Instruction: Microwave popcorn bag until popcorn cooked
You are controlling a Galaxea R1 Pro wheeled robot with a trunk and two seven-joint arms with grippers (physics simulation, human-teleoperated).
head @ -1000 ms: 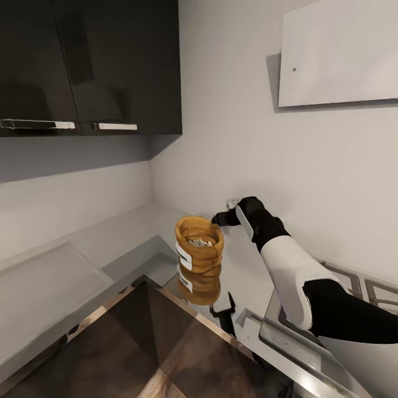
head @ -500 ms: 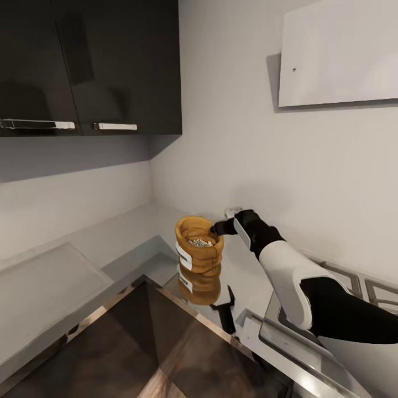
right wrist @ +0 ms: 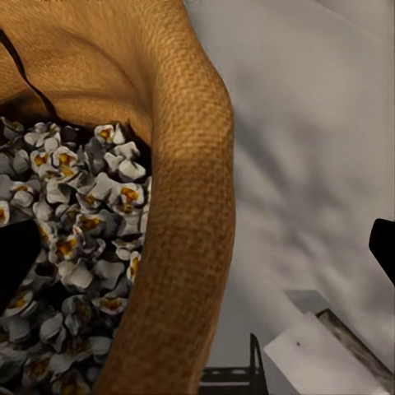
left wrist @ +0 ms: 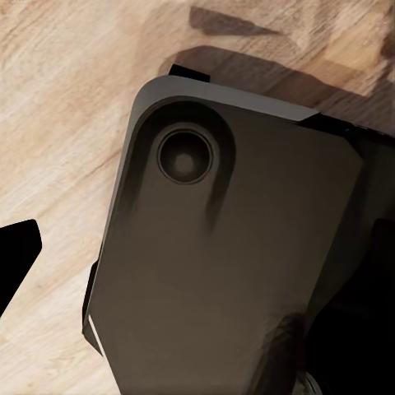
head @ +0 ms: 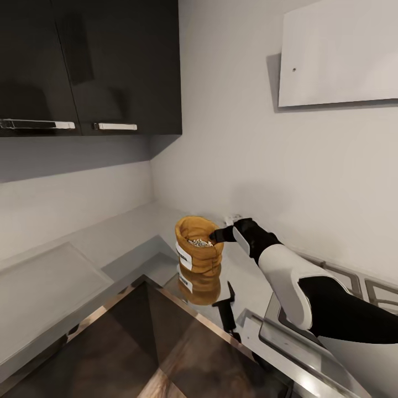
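Note:
The popcorn bag (head: 199, 251), a squat orange-brown sack with a white label, stands upright on the glossy grey countertop (head: 130, 226) near the corner of the walls. Pale popcorn (head: 200, 242) lies heaped inside it, and in the right wrist view the popcorn (right wrist: 74, 247) shows close up. My right gripper (head: 215, 236) is at the bag's right rim. In the right wrist view my right gripper (right wrist: 197, 255) is open, with the rim (right wrist: 185, 189) between its fingers, one inside the bag and one outside. My left gripper (left wrist: 197, 263) hangs open over the floor. The microwave is out of view.
Dark wall cabinets (head: 88, 66) hang above the counter at the left. A white panel (head: 337, 52) is on the wall at upper right. A steel hob with grates (head: 354, 287) lies under my right arm. The left wrist view shows my dark base (left wrist: 222, 247) on wooden floor (left wrist: 66, 99).
My right gripper has come down and a little left, from just above the bag's right rim to astride it. The bag has not moved.

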